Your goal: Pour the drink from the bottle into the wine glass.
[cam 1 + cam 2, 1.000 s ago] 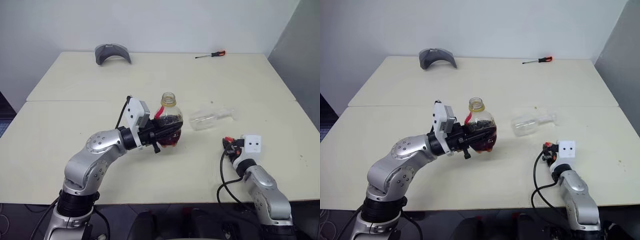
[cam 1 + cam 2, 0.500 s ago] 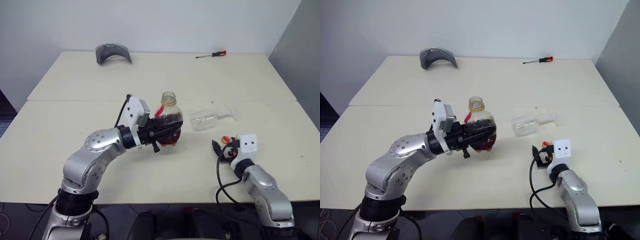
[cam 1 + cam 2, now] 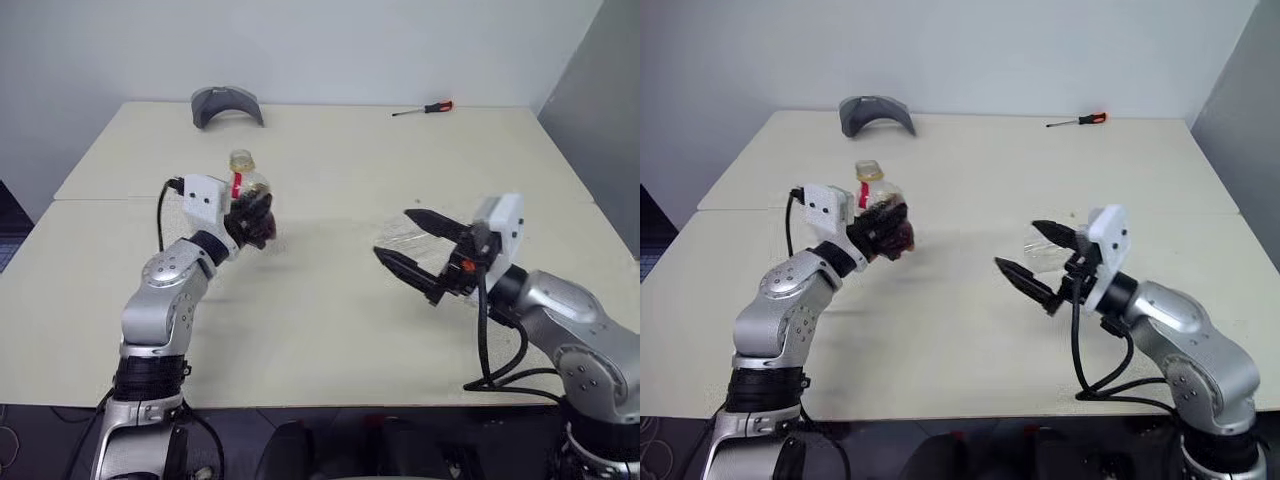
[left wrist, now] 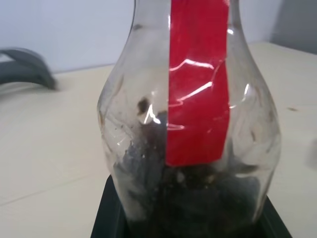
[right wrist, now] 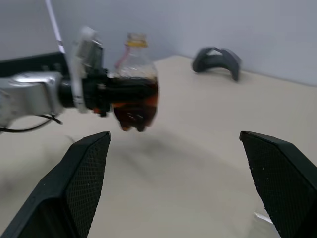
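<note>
My left gripper (image 3: pixel 250 215) is shut on the bottle (image 3: pixel 243 182) and holds it upright above the table's left half. The bottle is clear with a red strip and a yellow top. The dark drink (image 5: pixel 136 105) fills its lower part. The wine glass (image 3: pixel 1048 250) lies on its side on the table, partly hidden behind my right gripper (image 3: pixel 393 233). That gripper hangs above the table right of centre, open wide with nothing between its fingers, and points toward the bottle (image 5: pixel 134 74).
A grey curved object (image 3: pixel 226 104) lies at the table's far left. A red-handled screwdriver (image 3: pixel 424 108) lies at the far right. A seam crosses the table (image 3: pixel 330 340) between its far and near halves. A grey wall stands to the right.
My left arm has carried the bottle to the left and farther away. My right gripper has opened, risen off the table and swung left in front of the lying glass.
</note>
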`<move>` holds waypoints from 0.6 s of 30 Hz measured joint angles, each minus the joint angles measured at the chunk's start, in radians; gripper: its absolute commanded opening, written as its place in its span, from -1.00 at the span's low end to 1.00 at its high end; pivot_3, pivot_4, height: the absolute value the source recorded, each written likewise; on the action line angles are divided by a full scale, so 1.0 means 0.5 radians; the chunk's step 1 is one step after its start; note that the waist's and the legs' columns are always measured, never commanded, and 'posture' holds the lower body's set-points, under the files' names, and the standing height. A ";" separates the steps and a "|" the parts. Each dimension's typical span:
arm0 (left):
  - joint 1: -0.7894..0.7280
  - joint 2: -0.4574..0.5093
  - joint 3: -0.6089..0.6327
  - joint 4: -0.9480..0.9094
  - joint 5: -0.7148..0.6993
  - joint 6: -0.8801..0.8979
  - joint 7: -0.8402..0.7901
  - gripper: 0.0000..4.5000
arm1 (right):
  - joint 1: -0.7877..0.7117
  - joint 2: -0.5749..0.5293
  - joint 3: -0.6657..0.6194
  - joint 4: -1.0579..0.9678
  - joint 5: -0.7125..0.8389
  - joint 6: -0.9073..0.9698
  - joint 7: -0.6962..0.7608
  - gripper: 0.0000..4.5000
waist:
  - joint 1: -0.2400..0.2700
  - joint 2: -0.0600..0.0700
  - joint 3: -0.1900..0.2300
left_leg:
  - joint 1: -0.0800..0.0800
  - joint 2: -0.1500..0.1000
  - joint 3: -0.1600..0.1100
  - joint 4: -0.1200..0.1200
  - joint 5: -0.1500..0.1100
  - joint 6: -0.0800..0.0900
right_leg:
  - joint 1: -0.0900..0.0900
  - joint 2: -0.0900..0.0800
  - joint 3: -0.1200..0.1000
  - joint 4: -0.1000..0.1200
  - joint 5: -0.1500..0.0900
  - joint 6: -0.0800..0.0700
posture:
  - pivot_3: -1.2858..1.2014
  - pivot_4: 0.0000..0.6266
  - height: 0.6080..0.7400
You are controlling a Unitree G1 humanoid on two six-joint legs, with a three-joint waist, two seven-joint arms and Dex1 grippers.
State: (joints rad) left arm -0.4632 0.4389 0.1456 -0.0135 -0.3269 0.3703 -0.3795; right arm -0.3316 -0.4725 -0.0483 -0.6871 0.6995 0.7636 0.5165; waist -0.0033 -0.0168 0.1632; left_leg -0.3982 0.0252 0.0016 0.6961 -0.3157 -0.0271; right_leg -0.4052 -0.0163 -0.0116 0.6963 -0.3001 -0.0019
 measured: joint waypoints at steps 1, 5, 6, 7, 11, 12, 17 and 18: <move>-0.026 -0.005 0.022 0.070 0.031 -0.060 0.040 -0.54 | -0.047 0.013 0.058 0.033 -0.012 -0.009 0.015 0.98 | 0.001 0.000 0.000 | 0.000 0.000 0.001 0.000 0.000 0.000 | 0.000 -0.001 0.000 0.000 0.000 0.000 | 0.03 -0.52 1.00; -0.108 -0.009 0.118 0.399 0.131 -0.301 0.159 -0.54 | -0.147 0.096 0.260 0.202 -0.122 -0.105 0.048 0.98 | 0.001 -0.001 -0.001 | 0.000 -0.001 0.001 0.001 0.000 0.000 | 0.000 -0.002 -0.001 0.001 0.000 0.000 | 0.03 -0.52 1.00; -0.114 -0.010 0.126 0.473 0.145 -0.353 0.168 -0.54 | -0.148 0.100 0.294 0.232 -0.148 -0.126 0.062 0.98 | 0.001 -0.001 -0.001 | 0.000 -0.001 0.001 0.001 0.000 -0.001 | 0.000 -0.002 -0.001 0.000 0.000 0.000 | 0.03 -0.52 1.00; -0.123 -0.011 0.130 0.554 0.157 -0.405 0.170 -0.54 | -0.148 0.104 0.328 0.261 -0.183 -0.149 0.074 0.98 | 0.003 -0.002 -0.001 | 0.000 -0.001 0.000 0.001 0.001 -0.002 | 0.000 -0.003 -0.001 0.001 0.000 0.000 | 0.03 -0.52 1.00; -0.164 -0.041 0.157 0.838 0.177 -0.576 0.167 -0.54 | -0.149 0.116 0.428 0.340 -0.278 -0.224 0.117 0.98 | 0.004 -0.004 -0.002 | -0.001 -0.002 0.000 0.003 0.002 -0.003 | -0.001 -0.004 -0.003 0.001 0.000 0.000 | 0.03 -0.52 1.00; -0.178 -0.047 0.160 0.883 0.178 -0.608 0.165 -0.54 | -0.149 0.120 0.439 0.357 -0.295 -0.238 0.118 0.98 | 0.004 -0.005 -0.002 | -0.001 -0.002 0.000 0.003 0.002 -0.003 | -0.001 -0.004 -0.003 0.001 0.000 0.000 | 0.03 -0.52 1.00; -0.245 -0.066 0.160 1.090 0.187 -0.779 0.117 -0.54 | -0.143 0.151 0.455 0.428 -0.343 -0.280 0.118 0.98 | 0.002 -0.006 -0.003 | -0.001 -0.001 0.000 0.002 0.003 -0.005 | -0.001 -0.004 -0.003 0.001 0.000 0.000 | 0.03 -0.52 1.00; -0.253 -0.070 0.161 1.129 0.187 -0.804 0.110 -0.54 | -0.142 0.157 0.455 0.429 -0.343 -0.281 0.120 0.98 | 0.002 -0.006 -0.003 | -0.001 -0.001 0.000 0.002 0.004 -0.006 | -0.001 -0.004 -0.003 0.002 0.000 0.000 | 0.03 -0.52 1.00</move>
State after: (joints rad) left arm -0.5899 0.4037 0.2259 0.5510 -0.2334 -0.0316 -0.3247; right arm -0.4027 -0.3939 0.1793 -0.4728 0.5278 0.6229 0.5764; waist -0.0025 -0.0197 0.1619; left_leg -0.3986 0.0245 0.0018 0.6973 -0.3139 -0.0303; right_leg -0.4055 -0.0181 -0.0131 0.6971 -0.3000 -0.0019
